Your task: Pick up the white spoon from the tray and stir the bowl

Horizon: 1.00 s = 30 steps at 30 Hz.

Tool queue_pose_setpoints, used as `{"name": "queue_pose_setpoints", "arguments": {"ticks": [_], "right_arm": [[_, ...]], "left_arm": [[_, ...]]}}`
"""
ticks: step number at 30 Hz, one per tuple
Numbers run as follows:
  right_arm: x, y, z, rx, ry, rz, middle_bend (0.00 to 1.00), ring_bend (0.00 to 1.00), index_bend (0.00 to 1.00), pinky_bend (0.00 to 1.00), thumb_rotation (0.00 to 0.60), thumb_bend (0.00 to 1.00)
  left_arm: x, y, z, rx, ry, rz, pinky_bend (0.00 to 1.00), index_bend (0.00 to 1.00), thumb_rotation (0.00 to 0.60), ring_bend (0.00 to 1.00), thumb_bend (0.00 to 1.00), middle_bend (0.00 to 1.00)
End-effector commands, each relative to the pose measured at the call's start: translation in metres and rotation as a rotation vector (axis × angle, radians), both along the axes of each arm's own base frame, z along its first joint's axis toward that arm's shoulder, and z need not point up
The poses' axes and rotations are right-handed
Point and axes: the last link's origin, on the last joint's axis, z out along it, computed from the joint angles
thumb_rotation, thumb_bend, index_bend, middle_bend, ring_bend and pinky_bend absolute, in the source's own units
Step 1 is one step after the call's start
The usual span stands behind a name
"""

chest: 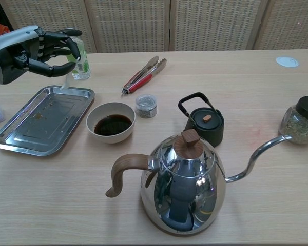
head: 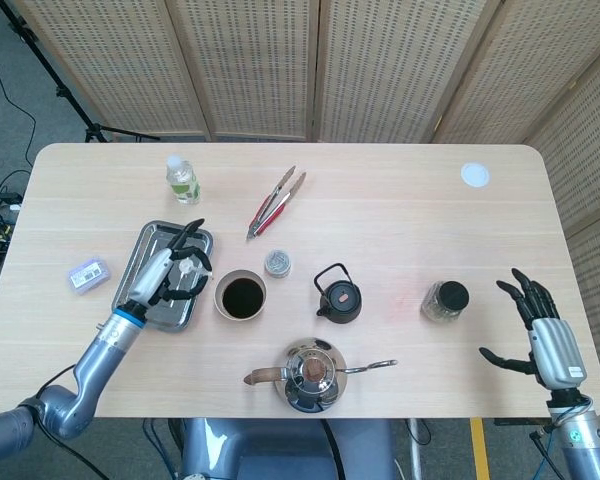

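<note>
My left hand (head: 168,272) (chest: 33,49) is raised above the steel tray (head: 156,236) (chest: 38,123) and pinches the white spoon (head: 194,266) (chest: 66,81), which hangs down from the fingertips over the tray's far corner. The tray holds only a few crumbs. Just right of the tray stands the white bowl (head: 218,297) (chest: 96,134) with dark liquid in it. The hand and spoon are to the left of the bowl, apart from it. My right hand (head: 542,338) hovers with its fingers spread and nothing in them over the table's near right corner, seen only in the head view.
A water bottle (head: 182,179) (chest: 78,55) stands behind the tray, close to the raised hand. Tongs (head: 275,201) (chest: 143,75), a small jar (head: 277,263) (chest: 146,105), a black teapot (head: 338,295) (chest: 205,121), a steel kettle (head: 311,374) (chest: 182,187) and a glass jar (head: 445,300) (chest: 301,123) lie further right.
</note>
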Motion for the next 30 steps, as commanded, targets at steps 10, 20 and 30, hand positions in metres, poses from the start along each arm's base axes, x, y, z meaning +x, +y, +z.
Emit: {"name": "queue_pose_setpoints", "arguments": {"ticks": [10,20,30], "right_arm": [[-0.003,-0.002,0.002,0.001,-0.011,-0.01,0.0,0.0,0.11,0.0,0.6,0.0],[-0.005,-0.004,0.005,-0.001,-0.025,-0.019,0.0,0.0,0.11,0.0,0.6,0.0],[-0.007,-0.005,0.006,0.005,-0.03,-0.023,0.0,0.0,0.11,0.0,0.6,0.0]], "left_arm": [[0.031,-0.018,-0.053,-0.236,-0.324,-0.021,0.0,0.72,0.6,0.0,0.44,0.0],[0.039,-0.015,-0.094,-0.315,-0.357,0.006,0.0,0.72,0.6,0.0,0.44,0.0],[0.031,-0.005,-0.103,-0.3,-0.375,0.051,0.0,0.72,0.6,0.0,0.44,0.0]]}}
